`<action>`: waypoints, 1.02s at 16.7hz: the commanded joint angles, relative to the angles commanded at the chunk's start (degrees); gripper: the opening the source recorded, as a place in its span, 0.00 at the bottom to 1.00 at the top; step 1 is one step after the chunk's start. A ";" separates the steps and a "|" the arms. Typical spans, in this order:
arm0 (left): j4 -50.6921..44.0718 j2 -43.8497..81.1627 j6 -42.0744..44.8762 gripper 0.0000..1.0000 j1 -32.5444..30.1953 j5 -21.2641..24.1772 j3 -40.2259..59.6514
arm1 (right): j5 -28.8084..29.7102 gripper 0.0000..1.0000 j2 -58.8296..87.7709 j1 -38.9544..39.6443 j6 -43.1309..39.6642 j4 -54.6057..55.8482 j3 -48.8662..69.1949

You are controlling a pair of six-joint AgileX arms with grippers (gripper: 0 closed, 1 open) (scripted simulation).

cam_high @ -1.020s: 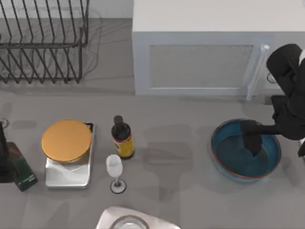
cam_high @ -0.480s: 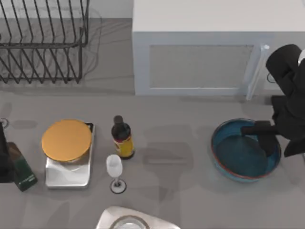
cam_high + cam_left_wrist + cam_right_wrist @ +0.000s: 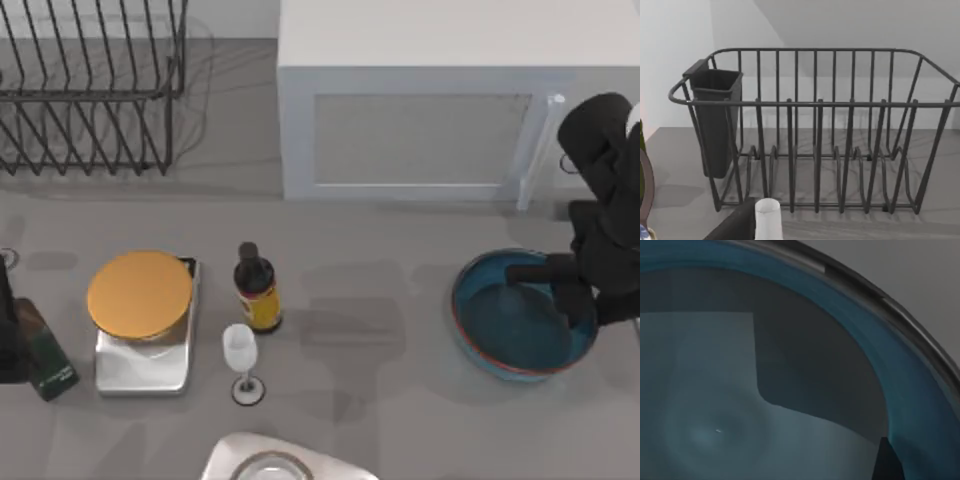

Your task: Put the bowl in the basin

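- The bowl (image 3: 515,325) sits on the table (image 3: 380,300) at my 3 o'clock.
- My right gripper (image 3: 565,285) hangs over its 2 o'clock rim; grip I cannot tell.
- My left arm (image 3: 8,340) is parked at 9 o'clock.

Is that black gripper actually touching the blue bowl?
Cannot tell. In the top view the right gripper overlaps the bowl near its right rim, but neither contact nor gap shows plainly.

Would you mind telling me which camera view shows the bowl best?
The top view: the whole bowl sits at the table's right, right gripper over its rim. The right wrist view gives a close-up of its teal inside.
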 joint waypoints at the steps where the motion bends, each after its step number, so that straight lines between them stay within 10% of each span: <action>1: 0.00 0.00 0.00 1.00 0.00 0.00 0.00 | 0.00 0.00 0.00 0.00 0.00 0.00 0.00; 17: 0.00 0.00 0.00 1.00 0.00 0.00 0.00 | -0.44 0.00 -6.18 -0.14 -0.20 -30.22 23.30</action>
